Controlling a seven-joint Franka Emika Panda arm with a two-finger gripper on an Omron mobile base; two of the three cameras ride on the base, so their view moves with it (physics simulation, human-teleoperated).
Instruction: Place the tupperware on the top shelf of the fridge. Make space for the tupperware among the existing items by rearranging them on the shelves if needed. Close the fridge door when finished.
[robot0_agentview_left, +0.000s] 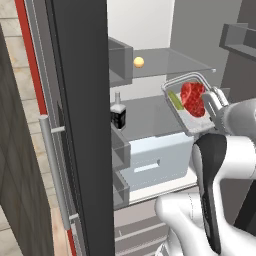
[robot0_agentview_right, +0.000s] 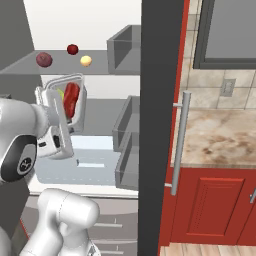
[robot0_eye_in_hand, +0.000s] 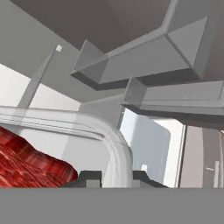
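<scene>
The fridge stands open. My gripper (robot0_agentview_left: 214, 103) is shut on the rim of the tupperware (robot0_agentview_left: 191, 100), a clear tub with red and green food. It holds the tub tilted on its side in the air, in front of the fridge interior and just below the top shelf (robot0_agentview_left: 172, 61). In the right base view the tupperware (robot0_agentview_right: 70, 102) hangs beside the gripper (robot0_agentview_right: 54, 106), under the top shelf (robot0_agentview_right: 62, 68). On that shelf sit a dark red fruit (robot0_agentview_right: 72, 49), a purplish-red fruit (robot0_agentview_right: 44, 59) and an orange ball (robot0_agentview_right: 86, 61). A dark bottle (robot0_agentview_left: 118, 115) stands on a lower shelf. In the hand view the fingertips (robot0_eye_in_hand: 89, 176) pinch the tub's rim (robot0_eye_in_hand: 117, 144).
The open left door (robot0_agentview_left: 80, 125) and right door (robot0_agentview_right: 160, 125) flank the interior, each with grey door bins (robot0_agentview_right: 125, 50). A pale drawer (robot0_agentview_left: 160, 160) sits below the shelves. A stone counter (robot0_agentview_right: 220, 135) over red cabinets (robot0_agentview_right: 210, 205) lies to the right.
</scene>
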